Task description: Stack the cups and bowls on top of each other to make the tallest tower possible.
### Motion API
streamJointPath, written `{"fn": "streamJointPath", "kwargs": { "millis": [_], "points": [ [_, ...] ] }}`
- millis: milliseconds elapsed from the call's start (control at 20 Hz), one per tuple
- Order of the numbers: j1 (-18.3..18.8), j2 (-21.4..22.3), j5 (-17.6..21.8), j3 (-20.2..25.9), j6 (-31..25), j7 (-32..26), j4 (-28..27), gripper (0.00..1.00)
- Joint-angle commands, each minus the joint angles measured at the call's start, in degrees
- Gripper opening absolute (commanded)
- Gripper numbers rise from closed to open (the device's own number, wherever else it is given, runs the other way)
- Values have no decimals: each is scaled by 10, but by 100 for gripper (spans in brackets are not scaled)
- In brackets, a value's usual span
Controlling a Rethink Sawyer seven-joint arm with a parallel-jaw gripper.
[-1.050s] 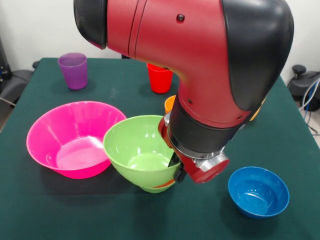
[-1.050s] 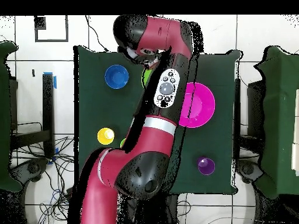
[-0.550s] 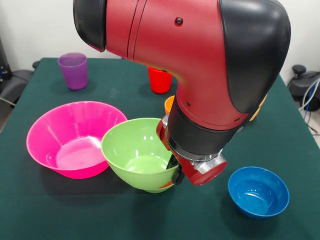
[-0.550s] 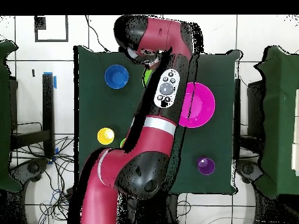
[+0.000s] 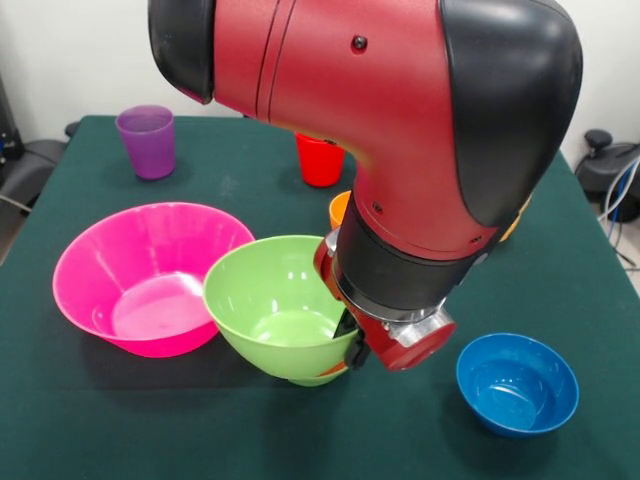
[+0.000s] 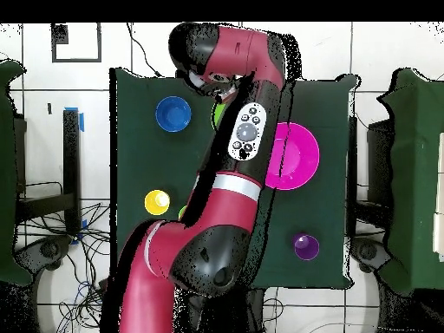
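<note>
We see the arm (image 5: 400,130) bent low over the tabletop (image 5: 250,430), its wrist at the large lime green bowl (image 5: 275,305). The gripper (image 5: 352,340) touches that bowl's rim; its grip we cannot tell. The bowl sits on smaller bowls, just beside the pink bowl (image 5: 145,275).

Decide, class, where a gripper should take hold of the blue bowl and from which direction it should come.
Grip the blue bowl by its thin rim, coming straight down from above with one finger inside and one outside. It sits upright, open and empty, apart from the other bowls, and its walls look too wide to span.
</note>
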State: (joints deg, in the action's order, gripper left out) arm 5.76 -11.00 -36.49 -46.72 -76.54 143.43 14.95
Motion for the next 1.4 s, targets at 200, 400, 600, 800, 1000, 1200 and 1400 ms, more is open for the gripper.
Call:
{"fn": "streamJointPath", "kwargs": {
  "millis": [200,400,600,800,1000,1200,1400],
  "points": [
    [-11,7,31,37,-20,-16,48,0],
    [-11,7,30,38,-22,-17,49,0],
    [-10,6,29,42,-21,-22,50,0],
    [-10,7,30,40,-27,-23,50,0],
    [-11,7,29,40,-27,-21,50,0],
    [-15,15,28,42,-36,-18,58,0],
    [-14,29,23,39,-66,-20,57,0]
  ]
}}
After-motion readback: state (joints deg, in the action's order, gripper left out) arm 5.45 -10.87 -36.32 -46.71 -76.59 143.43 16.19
